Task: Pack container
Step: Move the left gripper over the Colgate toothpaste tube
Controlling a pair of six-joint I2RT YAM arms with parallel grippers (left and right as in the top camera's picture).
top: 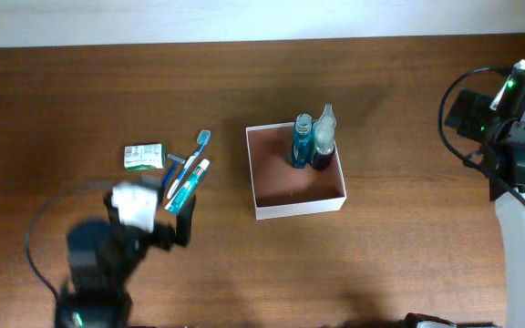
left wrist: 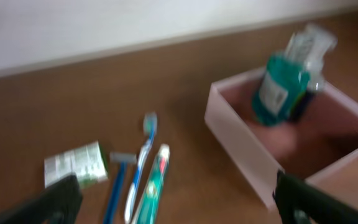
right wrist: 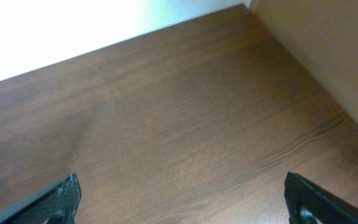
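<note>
The container is a square white-walled box with a reddish-brown inside at the table's middle; it also shows in the left wrist view. A teal bottle and a dark bottle stand in its far corner. A toothpaste tube, a toothbrush, a blue razor and a green-and-white soap packet lie to its left. My left gripper is open and empty, just in front of the toothpaste. My right gripper is open and empty over bare table at the far right.
The right arm's base and cables occupy the right edge. The left arm's body fills the lower left. A pale wall runs along the table's back edge.
</note>
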